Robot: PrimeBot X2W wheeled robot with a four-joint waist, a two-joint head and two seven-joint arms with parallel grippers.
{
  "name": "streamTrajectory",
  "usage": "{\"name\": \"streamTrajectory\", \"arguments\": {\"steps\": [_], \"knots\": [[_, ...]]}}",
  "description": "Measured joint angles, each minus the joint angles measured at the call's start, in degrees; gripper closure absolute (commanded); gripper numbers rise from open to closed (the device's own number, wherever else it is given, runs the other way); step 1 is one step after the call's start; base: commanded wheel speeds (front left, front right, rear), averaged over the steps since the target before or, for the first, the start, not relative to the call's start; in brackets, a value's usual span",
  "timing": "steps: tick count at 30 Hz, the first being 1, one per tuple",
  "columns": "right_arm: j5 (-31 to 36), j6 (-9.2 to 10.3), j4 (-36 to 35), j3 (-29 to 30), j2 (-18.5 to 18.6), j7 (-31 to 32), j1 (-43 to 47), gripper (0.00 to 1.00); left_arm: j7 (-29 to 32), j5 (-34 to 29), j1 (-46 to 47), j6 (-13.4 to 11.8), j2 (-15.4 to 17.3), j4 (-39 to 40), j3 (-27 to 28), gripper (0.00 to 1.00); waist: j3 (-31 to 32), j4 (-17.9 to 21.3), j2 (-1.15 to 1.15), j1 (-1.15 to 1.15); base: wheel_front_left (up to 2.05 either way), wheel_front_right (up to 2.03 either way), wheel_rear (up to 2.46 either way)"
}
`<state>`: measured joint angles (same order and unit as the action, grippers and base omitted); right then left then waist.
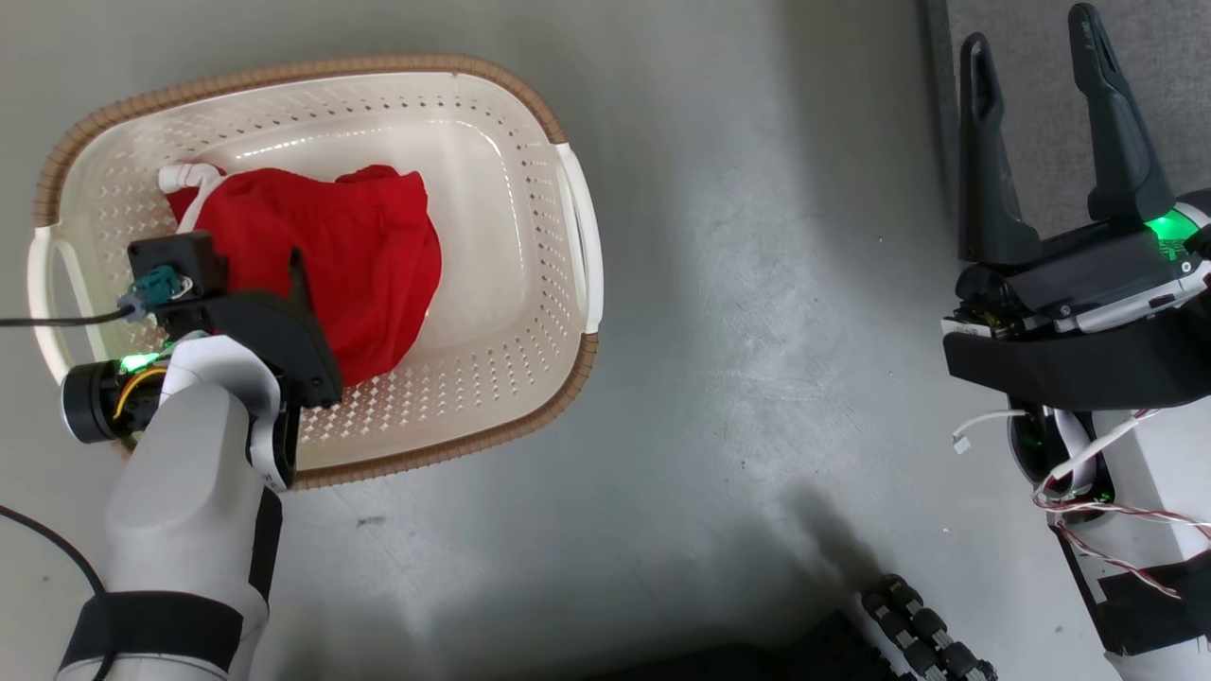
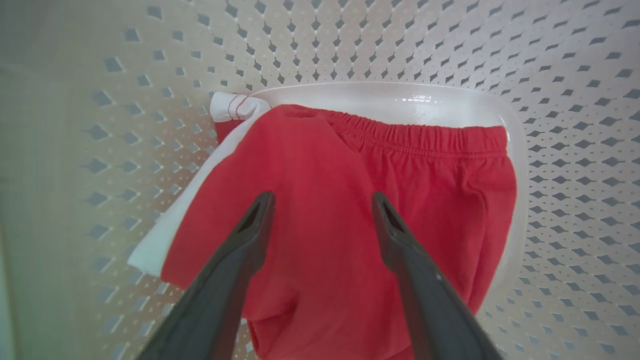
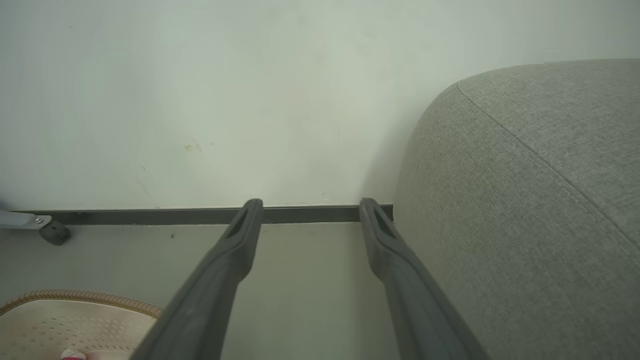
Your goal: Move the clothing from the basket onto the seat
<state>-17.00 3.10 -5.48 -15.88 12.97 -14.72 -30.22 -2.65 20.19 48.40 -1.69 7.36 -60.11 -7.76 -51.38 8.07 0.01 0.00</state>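
– Left gripper (image 1: 289,270) hangs inside the basket (image 1: 530,95), right above the clothing (image 1: 350,255). From my head camera I can't judge its fingers, because the wrist hides one of them.
– And the other arm?
– Right gripper (image 1: 1031,28) is up at the far right, fingers apart with nothing between them, over the edge of the sofa (image 1: 1173,85). The basket stands on the grey floor (image 1: 757,284), well apart from the sofa.
– Left wrist camera?
– There I see both fingers spread wide, tips just above a red piece (image 2: 350,215) with an elastic waistband. I can't tell whether they touch it. A white piece (image 2: 165,235) sticks out from under its left side. Both lie on the basket's bottom, with perforated walls all round.
– Right wrist?
– Fingers apart, holding nothing, pointing at a pale wall (image 3: 250,100) and its dark skirting (image 3: 150,216). The sofa's rounded corner, with its seam, is just to the right. The basket's rim peeks in at lower left.
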Motion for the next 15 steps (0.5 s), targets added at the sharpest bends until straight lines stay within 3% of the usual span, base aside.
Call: {"name": "streamTrajectory", "arguments": {"steps": [15], "knots": [[0.0,-0.08,-0.6,-1.2,-2.3,0.0,-1.1,0.00,3.6,-2.3,4.5,-0.8,1.9,-4.4,-2.2,0.00,-3.5,1.9,0.00,0.00,0.00,0.00,0.00]]}}
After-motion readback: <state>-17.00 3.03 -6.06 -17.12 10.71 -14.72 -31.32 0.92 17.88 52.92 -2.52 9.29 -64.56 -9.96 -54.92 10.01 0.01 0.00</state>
